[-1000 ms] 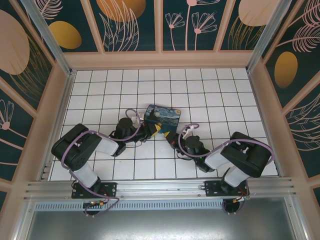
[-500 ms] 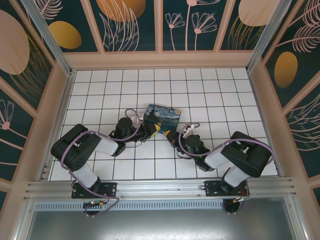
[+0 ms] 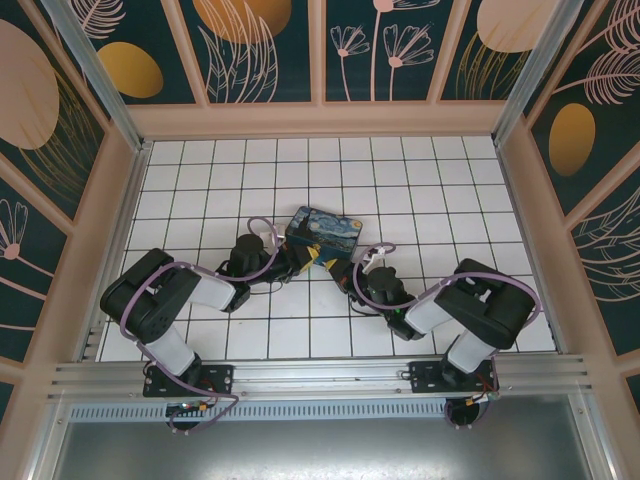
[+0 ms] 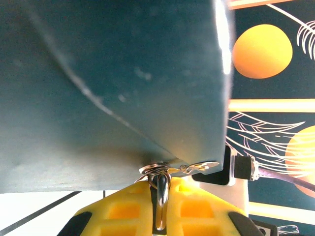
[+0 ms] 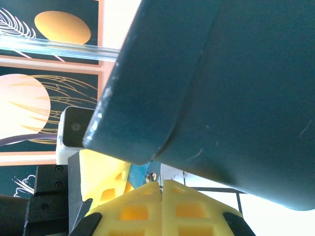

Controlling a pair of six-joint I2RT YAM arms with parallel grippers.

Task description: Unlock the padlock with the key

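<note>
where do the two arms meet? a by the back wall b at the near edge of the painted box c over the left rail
b: in the top view the left arm and right arm both reach the painted box at its near edge.

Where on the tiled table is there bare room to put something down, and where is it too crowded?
Free: the tile rows between the back wall and the printed box; also the tiles between the right arm and the right wall. Crowded: the centre, where the left gripper and right gripper meet at the box's near edge.
</note>
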